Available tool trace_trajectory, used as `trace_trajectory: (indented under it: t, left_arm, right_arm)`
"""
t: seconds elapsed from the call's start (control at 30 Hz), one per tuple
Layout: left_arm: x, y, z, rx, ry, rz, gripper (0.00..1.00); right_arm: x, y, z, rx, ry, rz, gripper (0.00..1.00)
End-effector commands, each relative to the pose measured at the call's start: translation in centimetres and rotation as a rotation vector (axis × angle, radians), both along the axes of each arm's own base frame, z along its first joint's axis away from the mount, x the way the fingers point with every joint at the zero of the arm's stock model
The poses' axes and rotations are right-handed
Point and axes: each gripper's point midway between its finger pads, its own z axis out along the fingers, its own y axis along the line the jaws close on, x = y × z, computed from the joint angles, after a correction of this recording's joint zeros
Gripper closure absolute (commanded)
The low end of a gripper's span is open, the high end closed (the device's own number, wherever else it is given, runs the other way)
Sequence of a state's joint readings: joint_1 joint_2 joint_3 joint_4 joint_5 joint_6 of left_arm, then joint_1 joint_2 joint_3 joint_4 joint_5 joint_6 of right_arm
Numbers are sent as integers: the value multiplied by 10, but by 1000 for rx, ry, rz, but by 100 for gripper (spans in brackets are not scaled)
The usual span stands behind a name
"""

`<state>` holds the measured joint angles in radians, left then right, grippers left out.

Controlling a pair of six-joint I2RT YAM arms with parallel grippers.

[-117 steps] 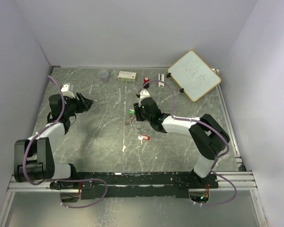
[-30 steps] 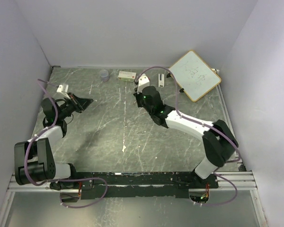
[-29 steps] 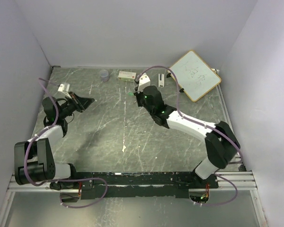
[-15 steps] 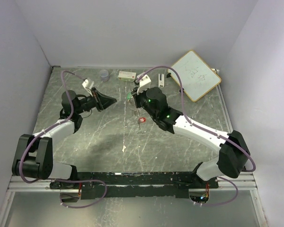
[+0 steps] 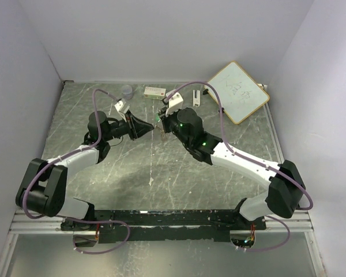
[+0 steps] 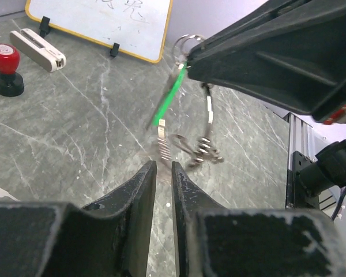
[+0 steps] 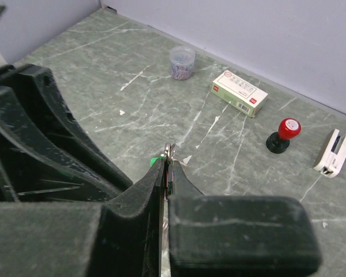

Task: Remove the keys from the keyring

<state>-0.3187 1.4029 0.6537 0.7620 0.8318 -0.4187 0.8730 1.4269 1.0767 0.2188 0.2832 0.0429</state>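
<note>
My right gripper [image 5: 161, 119] is shut on the silver keyring [image 7: 168, 150] and holds it above the table; the ring's top pokes out past the fingertips [image 7: 161, 167]. In the left wrist view the keyring [image 6: 187, 43] hangs from the right gripper with the green key [image 6: 170, 98] and linked metal loops [image 6: 207, 118] dangling under it. The green key also shows in the top view [image 5: 156, 118]. The red key is hidden. My left gripper [image 6: 161, 164] sits just short of the green key's blade, its jaws a narrow gap apart and empty. In the top view the left gripper [image 5: 151, 128] is tip to tip with the right one.
A clear cup [image 5: 127, 91] and a white box [image 5: 155, 92] stand at the back. A black knob with a red top [image 7: 282, 135] and a white stapler-like block [image 7: 333, 152] lie to the right. A whiteboard [image 5: 236, 92] leans at the back right.
The right gripper has lifted the keyring off the table. The left gripper has swung from the far left to the centre, up to the hanging keys.
</note>
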Motion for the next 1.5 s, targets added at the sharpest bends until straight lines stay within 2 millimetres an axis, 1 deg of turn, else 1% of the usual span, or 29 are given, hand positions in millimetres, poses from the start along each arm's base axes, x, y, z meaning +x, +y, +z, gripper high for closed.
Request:
trace_trajectory:
  t: [0.0, 0.2, 0.33, 0.37, 0.5, 0.57, 0.7, 0.87, 0.97, 1.27, 1.47]
  left_arm:
    - [5, -8, 9, -29, -71, -1, 71]
    - [2, -17, 0, -4, -107, -5, 66]
    - [-4, -21, 0, -11, -131, -2, 59]
    - [-3, -19, -1, 4, -160, 14, 58]
    - [-3, -7, -4, 25, -188, 98, 54]
    - [-6, -2, -1, 31, -211, 126, 52]
    - [-14, 2, 10, 21, -264, 129, 49]
    - [-22, 1, 20, -10, -311, 107, 49]
    - [-23, -1, 23, -27, -324, 99, 50]
    - [-25, -1, 25, -60, -367, 107, 52]
    - [-26, -3, 22, -57, -366, 106, 52]
  right_arm:
    - [-6, -2, 30, 74, -55, -6, 100]
    - [-8, 2, 35, 101, -58, -3, 100]
    - [-8, 4, 34, 108, -56, -10, 100]
    - [-8, 4, 34, 107, -57, -13, 100]
    - [-6, 0, 38, 106, -71, -36, 100]
    - [-6, -2, 39, 106, -76, -48, 100]
    - [-7, -3, 42, 119, -79, -51, 100]
    - [-10, 2, 43, 129, -74, -33, 100]
    - [-12, 2, 45, 137, -75, -31, 100]
    - [-21, 4, 52, 170, -72, -11, 100]
    - [-24, 6, 56, 191, -74, -1, 100]
